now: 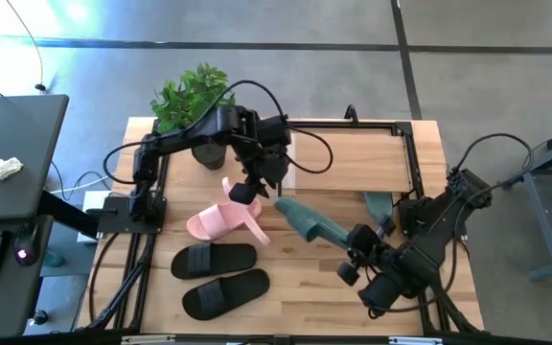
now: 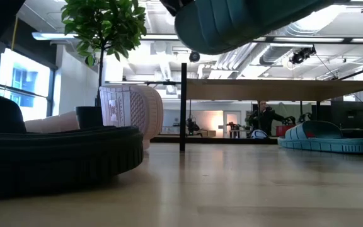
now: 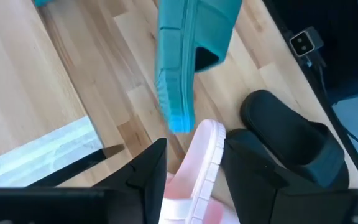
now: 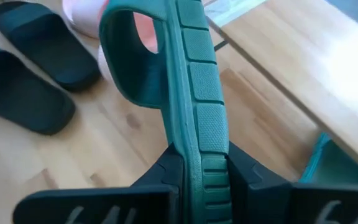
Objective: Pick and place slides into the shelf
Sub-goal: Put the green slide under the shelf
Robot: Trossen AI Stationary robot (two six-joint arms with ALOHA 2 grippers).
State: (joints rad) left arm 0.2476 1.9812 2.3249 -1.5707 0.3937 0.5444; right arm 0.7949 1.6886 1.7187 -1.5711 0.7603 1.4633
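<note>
Right pincer (image 4: pixel 201 171) clenched on a raised green slide (image 4: pixel 188 81); left pincer (image 3: pixel 188 171) hangs part open and empty, high above an upright pink slide (image 3: pixel 194 174); second green slide (image 1: pixel 379 204) half hidden under the shelf (image 1: pixel 353 158).

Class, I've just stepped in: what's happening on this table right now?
Two robot arms are sorting slide sandals. The right gripper is clamped on the edge of a dark green slide, holding it above the table. The left gripper hangs part open and empty, high above a pink slide, near the shelf. Two black slides lie flat on the table, and another green slide lies at the shelf's edge.
</note>
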